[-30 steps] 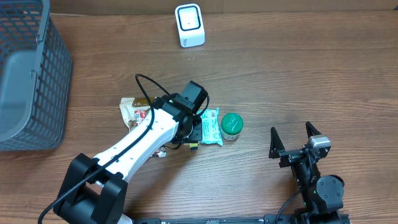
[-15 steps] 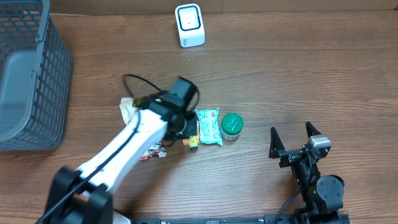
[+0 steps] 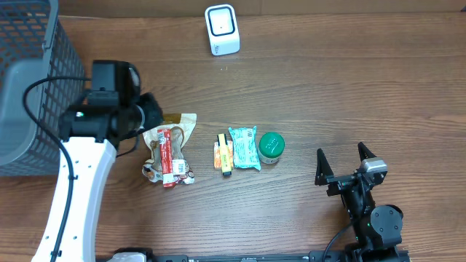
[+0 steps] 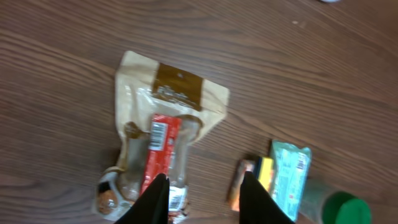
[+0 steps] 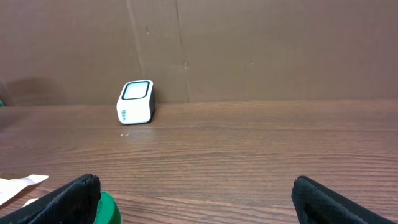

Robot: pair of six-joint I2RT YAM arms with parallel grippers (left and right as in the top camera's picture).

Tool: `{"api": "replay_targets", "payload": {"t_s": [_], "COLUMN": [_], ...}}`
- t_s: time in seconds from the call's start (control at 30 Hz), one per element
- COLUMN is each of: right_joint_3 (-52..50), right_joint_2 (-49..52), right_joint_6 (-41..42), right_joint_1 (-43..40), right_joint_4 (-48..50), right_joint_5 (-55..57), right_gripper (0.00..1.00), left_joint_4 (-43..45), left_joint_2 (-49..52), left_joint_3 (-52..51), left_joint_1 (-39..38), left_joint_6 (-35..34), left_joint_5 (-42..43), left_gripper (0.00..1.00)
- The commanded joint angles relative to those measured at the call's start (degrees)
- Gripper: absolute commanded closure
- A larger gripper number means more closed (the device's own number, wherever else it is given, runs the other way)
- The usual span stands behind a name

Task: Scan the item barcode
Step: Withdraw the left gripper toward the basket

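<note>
A row of items lies mid-table: a beige pouch with a red barcoded stick on it, an orange-yellow stick, a teal packet and a green-lidded jar. The white scanner stands at the far edge. My left gripper hovers at the pouch's left end, near the basket. In the left wrist view it is open and empty above the pouch and the red stick. My right gripper rests wide open at the front right, holding nothing.
A grey wire basket fills the far left corner, close to my left arm. In the right wrist view the scanner stands before a brown cardboard wall, and the green jar sits by my left fingertip.
My left arm has swung left from over the sticks and teal packet to beside the basket, uncovering the pouch. The right arm has not moved.
</note>
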Motion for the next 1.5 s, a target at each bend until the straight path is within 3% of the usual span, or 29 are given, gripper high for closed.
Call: {"api": "replay_targets", "payload": {"t_s": [0.0,0.23,0.37,0.43,0.57,0.6,1.47], "right_joint_3": [-0.61,-0.61,-0.61,-0.61,-0.61,-0.61,-0.61], "right_joint_2": [-0.57,-0.57,-0.57,-0.57,-0.57,-0.57,-0.57], "right_joint_6": [0.46,0.46,0.46,0.46,0.46,0.46,0.46], "right_joint_1": [-0.37,-0.37,-0.37,-0.37,-0.37,-0.37,-0.37], "right_joint_4": [0.35,0.35,0.35,0.35,0.35,0.35,0.37], "right_joint_5": [0.35,0.33,0.35,0.33,0.35,0.35,0.33], "right_gripper": [0.00,0.00,0.00,0.00,0.00,0.00,0.00], "left_joint_4": [0.04,-0.85,-1.49,-1.46,-1.49,-1.68,-1.64], "left_joint_2": [0.96,3.19,4.52,5.05,6.19,6.54,7.45], "left_joint_3": [-0.42,-0.44,-0.44,-0.44,-0.44,-0.44,-0.44], "left_joint_1": [2.25,3.58,4.50,5.42,7.32,7.56,7.65], "left_joint_6": [2.71,2.80,2.78,2.73,2.75,2.75,2.75], "left_joint_5": [-3.82,-12.85,-16.39,-16.28,-16.11,-15.98,-15.98], "left_gripper": [0.73,0.63,0.62,0.56,0.36,0.00,0.00]}}
